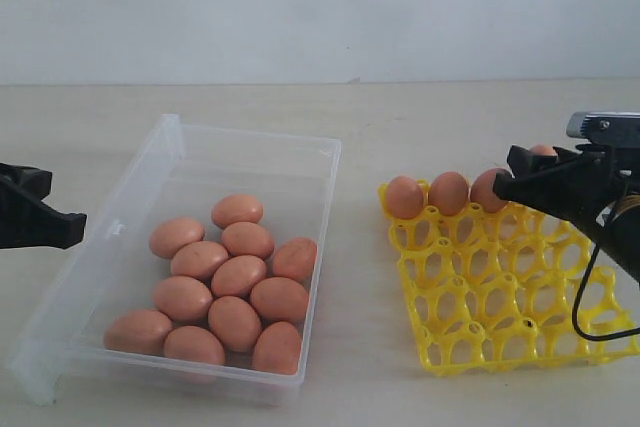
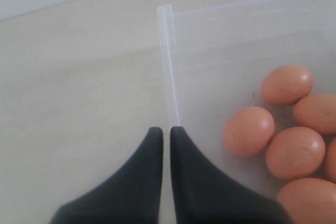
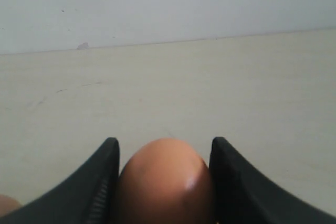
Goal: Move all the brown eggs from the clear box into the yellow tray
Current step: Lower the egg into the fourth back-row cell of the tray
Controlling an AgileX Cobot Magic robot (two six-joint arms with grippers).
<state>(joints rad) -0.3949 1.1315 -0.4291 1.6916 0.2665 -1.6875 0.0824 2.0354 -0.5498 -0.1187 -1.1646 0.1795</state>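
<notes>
Across the table (image 1: 360, 287), biggest item first. The clear box (image 1: 250, 150) looks thin-walled and light. The left gripper (image 1: 72, 225) hangs just beside its left wall, jaws pressed together with nothing in them. A careless reach from there could clip the rim, shove the box and roll the brown eggs (image 1: 238, 276) inside it.

Next, the yellow tray (image 1: 500, 299): open lattice, probably light, nothing pinning it down. A low pass by the right gripper (image 1: 505, 175) could snag a peg, drag the tray and unseat the seated eggs (image 1: 448, 193) in the back row.

Smallest item is the held egg (image 3: 164, 182), clamped between the right gripper's jaws over the tray's back-right corner. Cannot tell if it sits in a cup yet. Released high or off-centre, it could bounce off a peg, roll off the edge or crack. A harder squeeze on that smooth curved shell could pop it out.

Looks:
- **Box:** transparent, shallow, with a rim lip. It stands left of the tray, apart from it.
- **Tray:** bright yellow, rows of cups with raised pegs, most cups empty.
- **Eggs:** smooth, oval, orange-brown, of like size. Twelve lie bunched and touching in the near half of the box. Three sit side by side in the tray's back row, and one is in the right grip.
</notes>
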